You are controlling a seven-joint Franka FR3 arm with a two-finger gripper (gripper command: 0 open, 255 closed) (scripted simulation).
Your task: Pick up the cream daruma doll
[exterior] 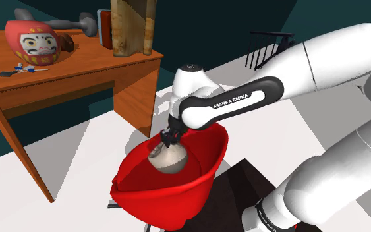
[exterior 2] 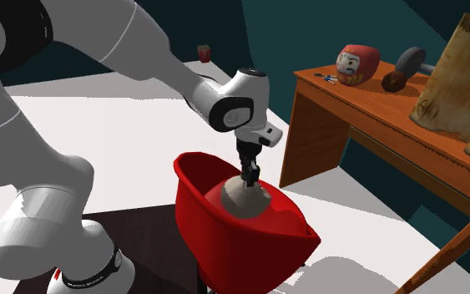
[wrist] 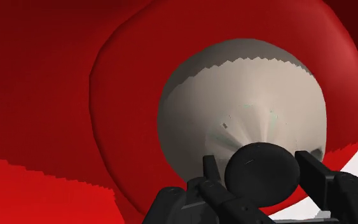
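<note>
The cream daruma doll [exterior: 169, 160] sits in the hollow of a red bucket chair [exterior: 200, 188], low in the seat and well inside its rim. The chair stands on the floor between the robot's stand and the wooden tabletop [exterior: 58, 72]. The claw [exterior: 171, 140] comes straight down onto the doll's top. In the wrist view its two fingers [wrist: 212, 175] stand close on either side of a black rounded knob at the doll's near end, pinching it between them. I cannot tell whether the doll's base touches the seat.

On the tabletop, well apart from the chair, a red daruma doll [exterior: 33, 41] lies near the far edge. A tall wooden block [exterior: 132, 26] stands toward the other end.
</note>
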